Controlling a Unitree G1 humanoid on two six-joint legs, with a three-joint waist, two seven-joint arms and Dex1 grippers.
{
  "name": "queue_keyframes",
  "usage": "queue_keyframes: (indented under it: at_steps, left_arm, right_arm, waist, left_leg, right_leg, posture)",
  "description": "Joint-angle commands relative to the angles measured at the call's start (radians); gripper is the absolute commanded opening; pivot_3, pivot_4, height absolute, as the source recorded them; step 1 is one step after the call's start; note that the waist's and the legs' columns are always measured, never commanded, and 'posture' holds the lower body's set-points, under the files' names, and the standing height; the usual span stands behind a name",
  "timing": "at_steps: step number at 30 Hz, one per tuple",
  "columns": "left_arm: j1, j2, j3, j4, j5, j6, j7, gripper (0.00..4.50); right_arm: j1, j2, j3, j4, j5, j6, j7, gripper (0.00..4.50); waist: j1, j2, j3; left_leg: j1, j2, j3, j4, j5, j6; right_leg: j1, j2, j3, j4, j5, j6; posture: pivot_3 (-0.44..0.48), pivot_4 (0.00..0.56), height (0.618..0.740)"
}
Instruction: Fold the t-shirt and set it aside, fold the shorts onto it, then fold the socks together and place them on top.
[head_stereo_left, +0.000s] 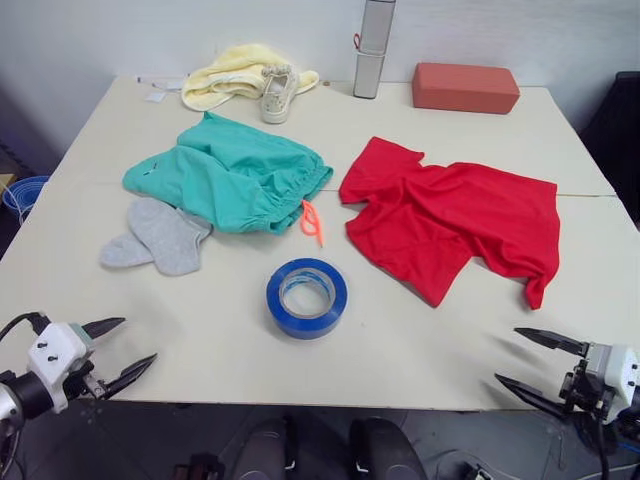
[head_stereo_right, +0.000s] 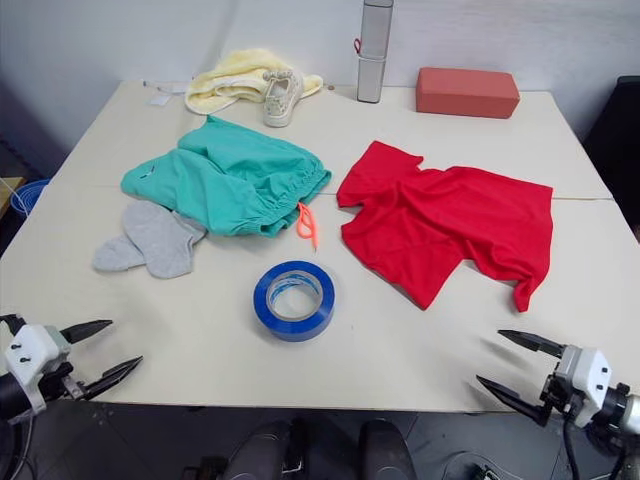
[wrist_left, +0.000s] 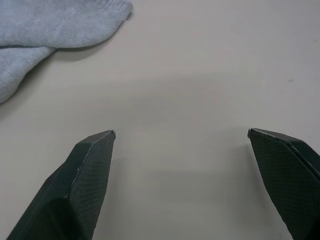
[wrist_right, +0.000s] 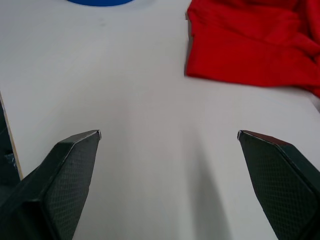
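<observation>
The red t-shirt (head_stereo_left: 455, 220) lies crumpled on the right half of the table, also seen in the right wrist view (wrist_right: 250, 45). Left of it the teal shorts (head_stereo_left: 232, 173) lie bunched, their orange drawstring (head_stereo_left: 311, 219) trailing toward the middle. The two grey socks (head_stereo_left: 160, 236) rest overlapping at the shorts' near-left side; the left wrist view catches their edge (wrist_left: 55, 25). My left gripper (head_stereo_left: 128, 350) hovers open at the near-left table edge, well short of the socks. My right gripper (head_stereo_left: 520, 360) is open at the near-right edge, nothing between its fingers.
A blue tape roll (head_stereo_left: 307, 297) sits in the near middle. At the back stand a pale yellow cloth (head_stereo_left: 235, 72) with a white shoe (head_stereo_left: 279, 93), a grey cylinder (head_stereo_left: 372, 45) and a red block (head_stereo_left: 465, 87). A blue basket (head_stereo_left: 22, 195) sits off the left edge.
</observation>
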Motion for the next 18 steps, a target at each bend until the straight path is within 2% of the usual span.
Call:
queue_keyframes:
  at_steps: [1, 6, 9, 12, 15, 18]
  left_arm:
    - [0.014, 0.013, 0.037, -0.005, -0.023, -0.008, -0.019, 4.47]
    - [0.008, 0.025, 0.038, -0.044, -0.082, 0.064, -0.057, 4.47]
    - [0.027, 0.083, 0.022, -0.095, -0.169, 0.238, -0.133, 4.47]
    - [0.0, 0.128, -0.004, -0.191, -0.225, 0.338, -0.164, 4.47]
    - [-0.078, 0.161, -0.051, -0.284, -0.25, 0.385, -0.166, 4.47]
    - [-0.212, 0.223, -0.175, -0.389, -0.224, 0.446, -0.152, 4.47]
  right_arm:
    - [0.004, 0.006, -0.001, -0.063, 0.011, 0.028, -0.036, 4.5]
    - [-0.001, 0.024, 0.014, -0.127, 0.016, 0.041, -0.073, 4.5]
    - [-0.031, 0.1, 0.002, -0.237, 0.138, 0.066, -0.113, 4.5]
    - [-0.049, 0.099, 0.023, -0.394, 0.214, 0.201, -0.184, 4.5]
    - [-0.026, 0.044, 0.025, -0.499, 0.327, 0.359, -0.176, 4.5]
    - [-0.036, 0.028, 0.012, -0.527, 0.306, 0.342, -0.145, 4.5]
  waist:
    - [0.001, 0.0, 0.0]
    - [0.003, 0.0, 0.0]
    - [0.001, 0.0, 0.0]
    - [0.0, 0.003, 0.001]
    - [0.004, 0.003, 0.0]
    - [0.011, 0.002, 0.0]
  left_leg:
    - [0.0, 0.0, 0.0, 0.0, 0.0, 0.0]
    - [0.0, 0.0, 0.0, 0.0, 0.0, 0.0]
    - [0.0, 0.0, 0.0, 0.0, 0.0, 0.0]
    - [0.0, 0.0, 0.0, 0.0, 0.0, -0.001]
    - [0.0, -0.001, 0.0, 0.0, 0.001, -0.001]
    - [0.0, -0.001, -0.001, 0.0, 0.002, 0.001]
  right_leg:
    - [0.0, 0.0, 0.0, 0.0, 0.0, 0.0]
    - [0.0, 0.0, 0.0, 0.0, 0.0, 0.0]
    - [0.0, 0.0, 0.0, 0.0, 0.0, 0.0]
    - [-0.001, 0.0, 0.001, 0.002, 0.0, 0.0]
    - [-0.002, -0.001, 0.002, 0.003, 0.0, 0.0]
    - [-0.001, 0.0, 0.002, 0.003, 0.0, -0.001]
  posture:
    - [0.0, 0.15, 0.74]
    - [0.0, 0.15, 0.74]
    - [0.0, 0.15, 0.74]
    - [0.0, 0.15, 0.74]
    - [0.0, 0.15, 0.74]
    - [0.0, 0.15, 0.74]
